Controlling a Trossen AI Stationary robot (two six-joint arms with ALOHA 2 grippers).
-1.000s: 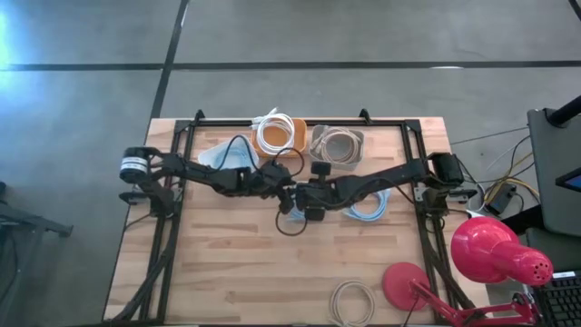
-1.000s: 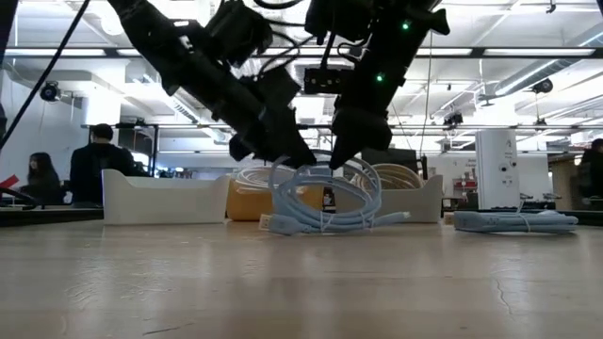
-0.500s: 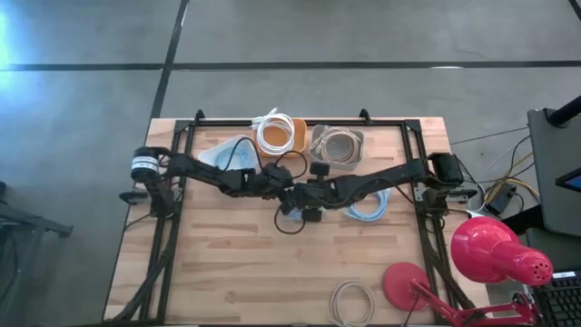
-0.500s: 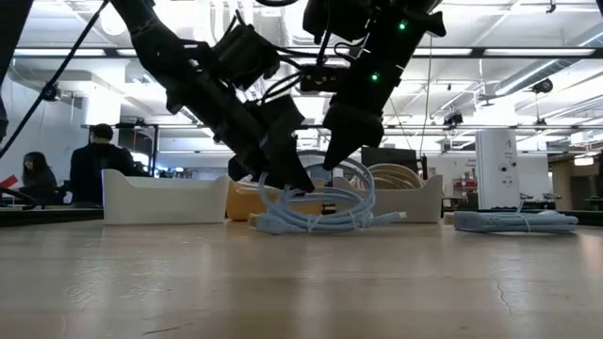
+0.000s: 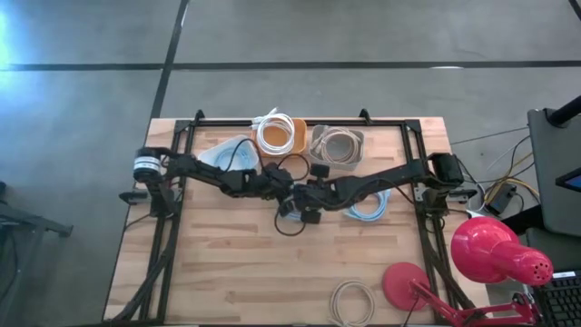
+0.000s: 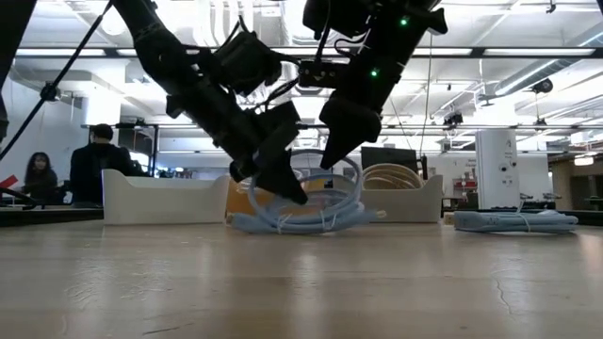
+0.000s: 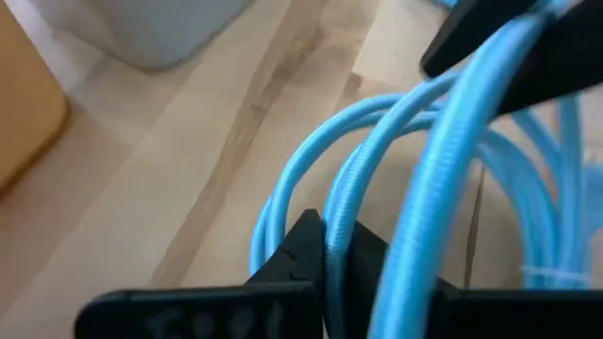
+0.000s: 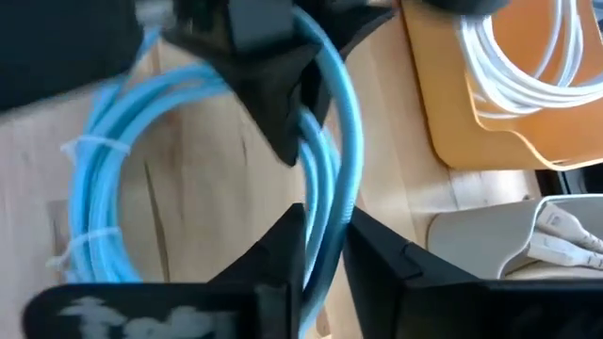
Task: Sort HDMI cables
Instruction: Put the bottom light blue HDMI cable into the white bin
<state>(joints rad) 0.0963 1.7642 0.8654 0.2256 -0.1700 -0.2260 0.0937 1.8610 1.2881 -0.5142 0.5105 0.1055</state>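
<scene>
Watching the middle of the counter (image 5: pixel 227 263), I see both arms meet over one light blue coil (image 6: pixel 306 202). My left gripper (image 6: pixel 283 184) has its fingers (image 7: pixel 306 250) clenched on strands of that coil, and my right gripper (image 6: pixel 332 141) has its fingers (image 8: pixel 283 250) clamped on the same loops from the other side. The coil is tilted, its low edge on the wood. Behind it, a white coil (image 5: pixel 275 133) lies in the orange tray (image 5: pixel 298 138), a tan coil (image 5: pixel 338 143) in the grey tray (image 5: pixel 356 138). Another blue coil (image 5: pixel 372 207) rests near the right arm.
</scene>
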